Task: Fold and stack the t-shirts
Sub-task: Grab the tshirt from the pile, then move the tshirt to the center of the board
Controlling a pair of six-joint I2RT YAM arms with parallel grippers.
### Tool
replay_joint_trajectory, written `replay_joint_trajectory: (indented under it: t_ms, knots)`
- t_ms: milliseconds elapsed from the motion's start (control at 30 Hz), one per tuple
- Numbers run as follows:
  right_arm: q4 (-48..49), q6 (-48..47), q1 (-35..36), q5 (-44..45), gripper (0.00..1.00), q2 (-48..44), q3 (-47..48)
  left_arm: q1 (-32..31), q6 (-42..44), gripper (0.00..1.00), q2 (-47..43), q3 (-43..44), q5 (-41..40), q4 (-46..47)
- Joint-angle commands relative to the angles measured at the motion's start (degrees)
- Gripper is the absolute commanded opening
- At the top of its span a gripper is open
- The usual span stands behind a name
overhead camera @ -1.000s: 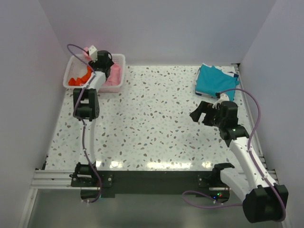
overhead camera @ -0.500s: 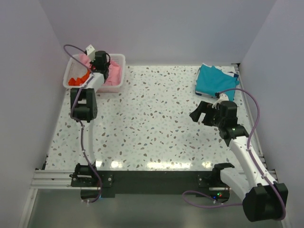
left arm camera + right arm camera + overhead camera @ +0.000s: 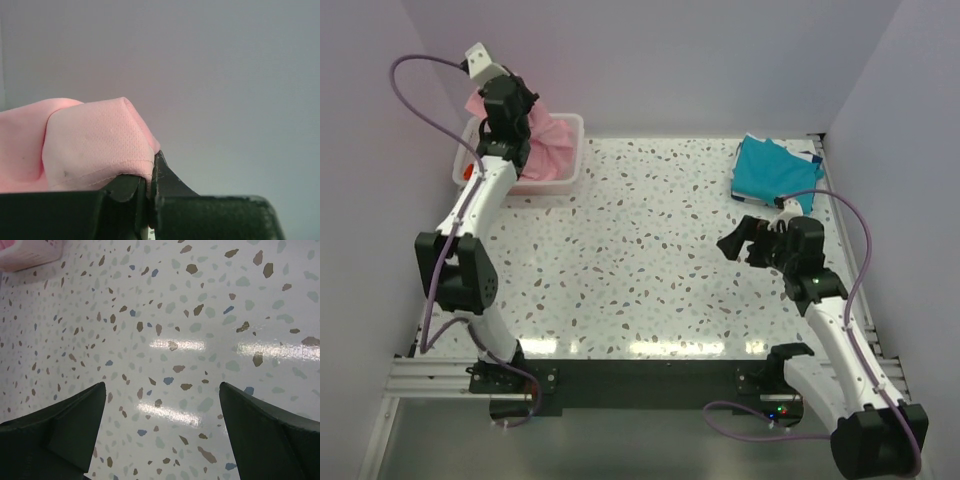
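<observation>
The left gripper (image 3: 517, 112) is up high over the white basket (image 3: 542, 185), pinched tight on the pink t-shirt (image 3: 550, 140), which hangs down into the basket. A bit of the orange-red t-shirt (image 3: 467, 172) peeks out at the basket's left end. On the right, the right gripper (image 3: 745, 243) is low over the speckled table (image 3: 640, 260), jaws wide apart, holding nothing. The teal t-shirt (image 3: 770, 168) lies in the far right corner.

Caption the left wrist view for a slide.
Left hand clamped shut on a bunched fold of the pink shirt.
</observation>
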Motion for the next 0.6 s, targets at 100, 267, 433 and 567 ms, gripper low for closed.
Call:
replay_joint_trajectory:
  t_ms: [100, 267, 433, 567]
  knots:
    - [-2.4, -0.2, 0.0, -3.2, 0.99, -6.0, -0.5, -6.3, 8.1, 0.00, -14.1, -3.1, 2.0, 3.4]
    - [-5.3, -0.3, 0.0, -3.3, 0.99, -10.2, 0.2, -12.1, 6.2, 0.00, -23.5, -4.2, 8.3, 1.3]
    - [-7.4, 0.0, 0.0, -1.8, 0.99, -13.8, 0.3, -21.4, 5.4, 0.00, -26.5, -2.7, 14.8, -2.1]
    - [-11.6, 1.8, 0.0, 6.2, 0.99, -15.2, 1.6, -27.2, 3.1, 0.00, -25.1, 1.6, 21.6, -4.9]
